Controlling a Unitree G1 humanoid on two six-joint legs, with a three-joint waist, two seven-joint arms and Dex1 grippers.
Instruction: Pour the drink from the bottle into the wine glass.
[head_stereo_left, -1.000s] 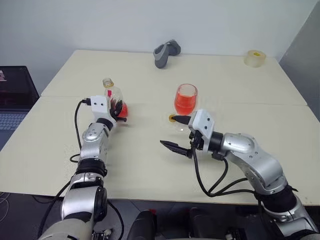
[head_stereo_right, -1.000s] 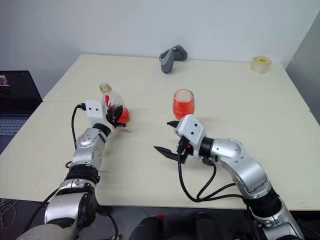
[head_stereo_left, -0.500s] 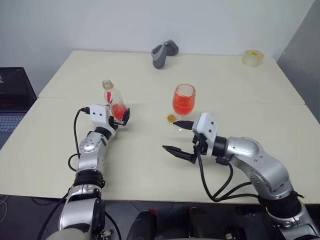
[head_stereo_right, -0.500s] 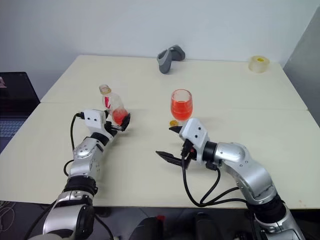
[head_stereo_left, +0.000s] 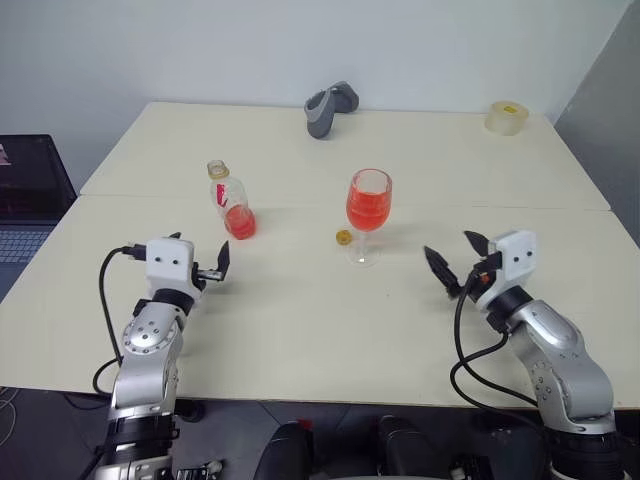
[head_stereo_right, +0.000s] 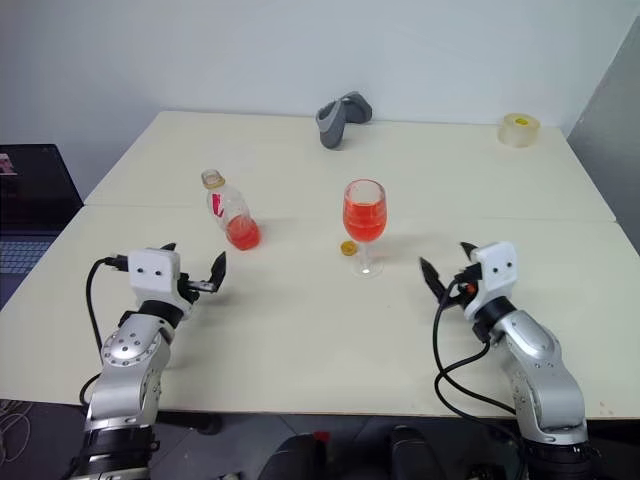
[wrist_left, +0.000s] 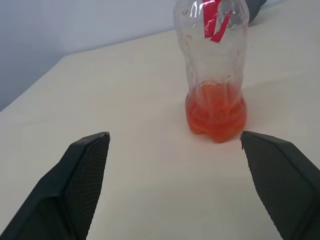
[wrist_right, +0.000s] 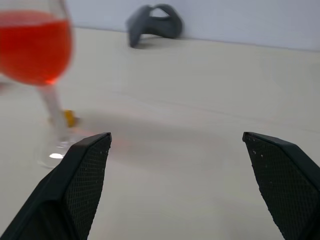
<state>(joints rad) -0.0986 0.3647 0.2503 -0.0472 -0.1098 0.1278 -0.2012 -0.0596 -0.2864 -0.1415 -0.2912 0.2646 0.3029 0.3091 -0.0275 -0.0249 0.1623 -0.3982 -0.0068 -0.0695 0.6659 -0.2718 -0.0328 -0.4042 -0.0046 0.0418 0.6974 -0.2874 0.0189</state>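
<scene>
With both our hands spread and empty, the bottle (head_stereo_left: 229, 200) stands just ahead of our left hand (head_stereo_left: 205, 271) and the filled wine glass (head_stereo_left: 368, 213) off our right hand (head_stereo_left: 456, 262), so a careless sweep could topple either

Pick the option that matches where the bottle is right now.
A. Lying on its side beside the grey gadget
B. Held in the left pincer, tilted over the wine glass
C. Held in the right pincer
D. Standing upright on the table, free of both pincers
D. The bottle stands upright on the table with a little red drink at its base, while the left pincer is open and short of it.
</scene>
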